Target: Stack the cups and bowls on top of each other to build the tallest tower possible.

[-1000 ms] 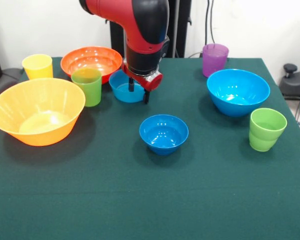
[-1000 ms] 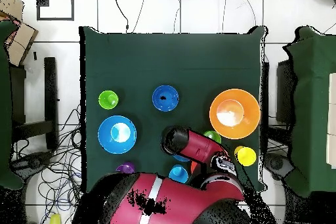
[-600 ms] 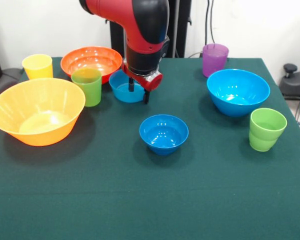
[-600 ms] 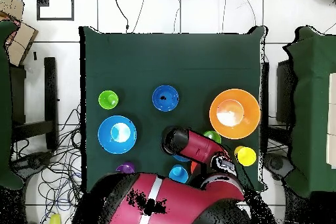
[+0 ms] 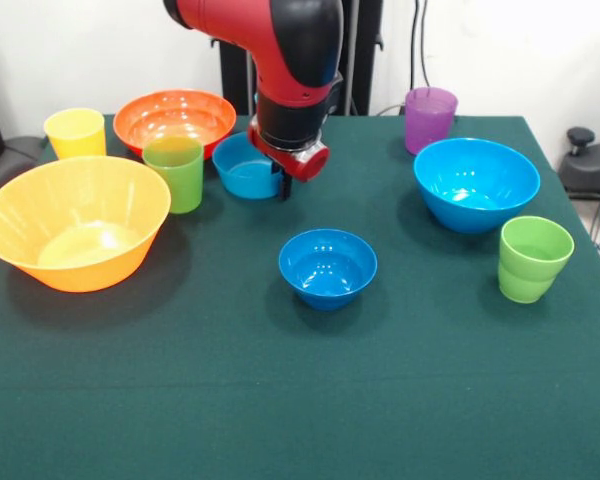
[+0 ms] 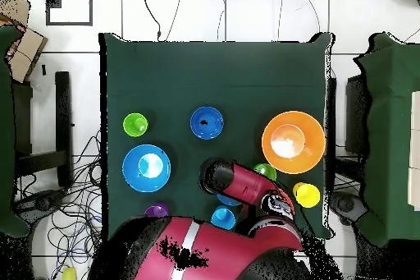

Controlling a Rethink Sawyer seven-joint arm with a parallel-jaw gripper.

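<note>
Claw: the claw (image 5: pixel 283 186) hangs at the right rim of the medium light blue bowl (image 5: pixel 245 168). One dark finger shows at the rim; the other is hidden, so I cannot tell whether it is clamped on the bowl's wall or apart.
Medium light blue bowl: it still stands on the table, shifted slightly back and left, which would fit a rim grip, though the arm hides the contact.
Bowls: the big yellow-orange bowl (image 5: pixel 75 221) sits alone at the left of the surface (image 5: pixel 300 400); the orange-red bowl (image 5: pixel 175 118) is behind it; the small dark blue bowl (image 5: pixel 327 267) is in the middle; the big light blue bowl (image 5: pixel 476 183) is at the right. All stand upright and apart, mouths up, ready to nest.
Cups: the yellow cup (image 5: pixel 76 133), green cup (image 5: pixel 174 173), purple cup (image 5: pixel 429 118) and second green cup (image 5: pixel 533 258) stand singly.
Tower: none built yet; nothing is stacked.
Judgement: the wide bowls make the steadiest base, so carrying a bowl first makes sense.
Overhead view: the arm (image 6: pixel 238 182) covers the claw.
</note>
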